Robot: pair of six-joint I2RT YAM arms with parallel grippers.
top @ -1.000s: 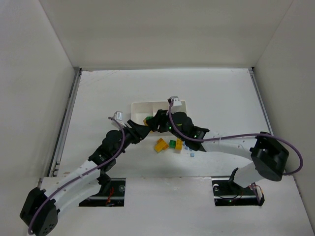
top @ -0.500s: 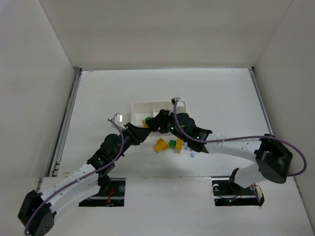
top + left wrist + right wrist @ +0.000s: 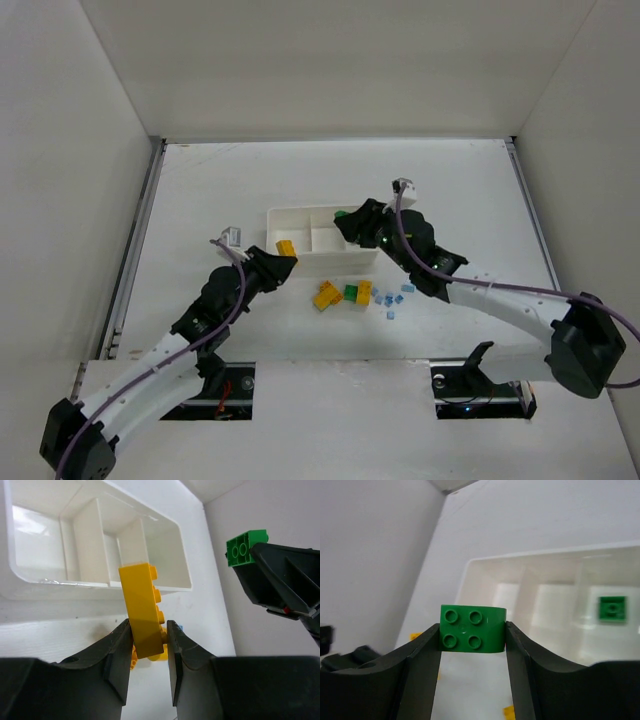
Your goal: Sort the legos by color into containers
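Table point(image 3: 200, 200), left fingers point(image 3: 117, 655) pinch yellow lego point(image 3: 142, 612), right fingers point(image 3: 422, 655) pinch green lego point(image 3: 472, 628) (over tray point(image 3: 325, 262))

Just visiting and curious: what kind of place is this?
Likely a robot test cell, not a home: a white table walled by plain white panels, two cabled robot arms, and toy bricks beside a sorting tray.

Four yellow-orange legos point(image 3: 326, 294) are showing, and three green legos point(image 3: 351, 292), one of them lying inside the one tray point(image 3: 300, 209). About five pale blue legos point(image 3: 391, 315) are dotting the tabletop point(image 3: 460, 200). The tray is offering three compartments point(image 3: 37, 550). Two tools are working: the left tool point(image 3: 148, 630) and the right tool point(image 3: 472, 630).
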